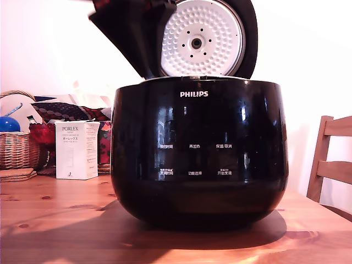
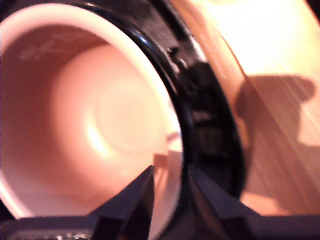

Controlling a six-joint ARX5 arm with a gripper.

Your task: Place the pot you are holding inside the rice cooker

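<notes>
Tool [image 2: 170,192] grips the pot [image 2: 100,115] rim; rice cooker [image 1: 199,148] hides both.

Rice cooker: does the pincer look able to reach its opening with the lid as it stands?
Probably yes. The lid stands raised, leaving the rice cooker open on top, and the wrist view shows the pincer gripping the pot rim with nothing blocking it.

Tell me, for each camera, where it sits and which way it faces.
Exterior view: low, near table height, facing the rice cooker front-on with its lid open; a dark part of the arm shows at the top.
Wrist view: on the arm, looking past the gripper fingers into the pot, whose rim sits between them.
Shared: the cooker's black body and the wooden table.
</notes>
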